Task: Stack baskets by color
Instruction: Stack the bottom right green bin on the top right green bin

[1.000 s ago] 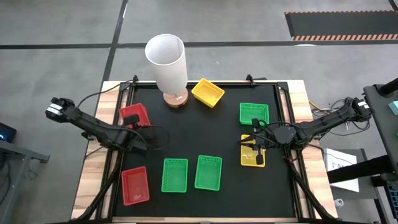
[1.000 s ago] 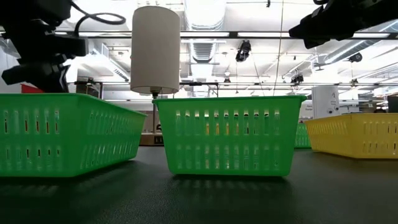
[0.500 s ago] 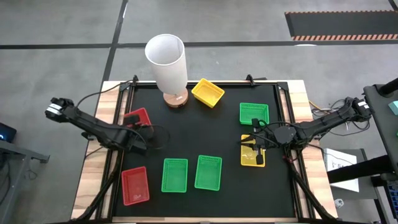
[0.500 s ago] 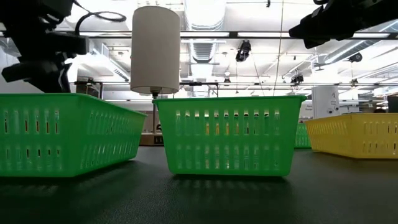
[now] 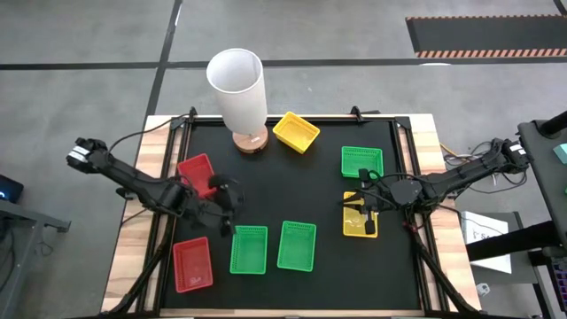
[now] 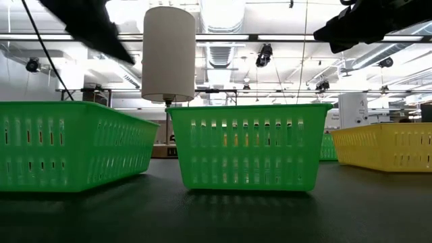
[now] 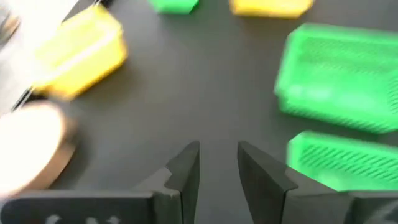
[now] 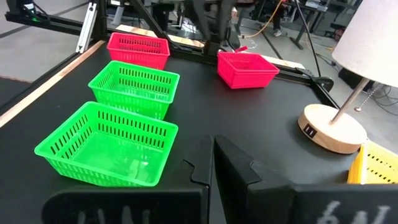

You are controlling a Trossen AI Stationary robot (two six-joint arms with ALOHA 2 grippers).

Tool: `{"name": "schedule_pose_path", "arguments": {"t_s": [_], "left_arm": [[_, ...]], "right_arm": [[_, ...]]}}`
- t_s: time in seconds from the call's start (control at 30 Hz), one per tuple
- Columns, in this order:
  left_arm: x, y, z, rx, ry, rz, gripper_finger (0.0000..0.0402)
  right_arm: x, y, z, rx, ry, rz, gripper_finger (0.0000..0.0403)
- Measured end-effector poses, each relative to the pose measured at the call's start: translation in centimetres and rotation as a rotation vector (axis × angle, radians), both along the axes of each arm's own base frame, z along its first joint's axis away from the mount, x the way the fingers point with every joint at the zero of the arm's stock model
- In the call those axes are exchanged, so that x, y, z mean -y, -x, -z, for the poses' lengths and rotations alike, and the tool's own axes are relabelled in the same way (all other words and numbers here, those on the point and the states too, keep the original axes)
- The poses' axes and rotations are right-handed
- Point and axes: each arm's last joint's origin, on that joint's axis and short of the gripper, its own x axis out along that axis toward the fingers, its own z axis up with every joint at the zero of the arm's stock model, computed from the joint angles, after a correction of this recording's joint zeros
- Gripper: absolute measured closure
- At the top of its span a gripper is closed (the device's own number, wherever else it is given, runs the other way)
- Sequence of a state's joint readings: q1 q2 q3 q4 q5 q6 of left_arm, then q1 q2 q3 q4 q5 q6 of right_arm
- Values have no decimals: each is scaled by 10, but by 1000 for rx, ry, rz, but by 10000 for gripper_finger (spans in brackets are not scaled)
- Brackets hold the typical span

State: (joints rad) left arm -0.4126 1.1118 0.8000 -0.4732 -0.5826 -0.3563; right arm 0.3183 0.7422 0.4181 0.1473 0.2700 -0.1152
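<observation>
Two red baskets (image 5: 197, 170) (image 5: 192, 263) rest flat on the black mat at the left. Two green baskets (image 5: 249, 249) (image 5: 296, 245) lie side by side near the front, and a third green basket (image 5: 362, 161) lies at the right. One yellow basket (image 5: 296, 132) sits at the back beside the lamp. Another yellow basket (image 5: 360, 221) lies under my right gripper (image 5: 353, 206), which is shut and hangs above it. My left gripper (image 5: 230, 197) (image 7: 217, 149) is open over bare mat between the upper red basket and the green ones, with nothing between its fingers.
A tall white lamp (image 5: 237, 89) on a round wooden base (image 8: 329, 127) stands at the back of the mat. Wooden table edges (image 5: 133, 257) frame the mat. Bare mat (image 5: 292, 186) lies in the middle between the baskets.
My left gripper has drawn away from the upper red basket toward the table's right and near edge. It has risen and tipped up from pointing steeply down. The red basket stays on the mat, turned a little.
</observation>
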Motion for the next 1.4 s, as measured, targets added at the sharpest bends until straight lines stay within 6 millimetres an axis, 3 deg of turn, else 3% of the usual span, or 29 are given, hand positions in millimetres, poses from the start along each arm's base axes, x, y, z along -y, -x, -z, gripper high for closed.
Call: {"name": "schedule_pose_path", "arguments": {"t_s": [0.17,0.47,0.63,0.7,0.9,1.1,1.4], "left_arm": [[13,-17,-4,94,-4,71,309],[23,-32,16,11,-20,99,309],[24,-35,15,33,-63,125,309],[25,-37,11,53,-101,156,309],[24,-41,0,113,-315,202,309],[21,-43,-6,139,-504,133,309],[19,-42,-5,118,-566,77,309]], "right_arm": [[0,0,2,-8,-15,5,394],[0,-1,-2,19,-133,41,394],[7,-1,-11,6,-294,322,394],[7,0,-15,-56,-307,341,394],[-5,-18,-28,-197,-224,148,394],[-19,-47,-33,-323,-71,-51,386],[-37,-94,-31,-547,210,-201,310]]}}
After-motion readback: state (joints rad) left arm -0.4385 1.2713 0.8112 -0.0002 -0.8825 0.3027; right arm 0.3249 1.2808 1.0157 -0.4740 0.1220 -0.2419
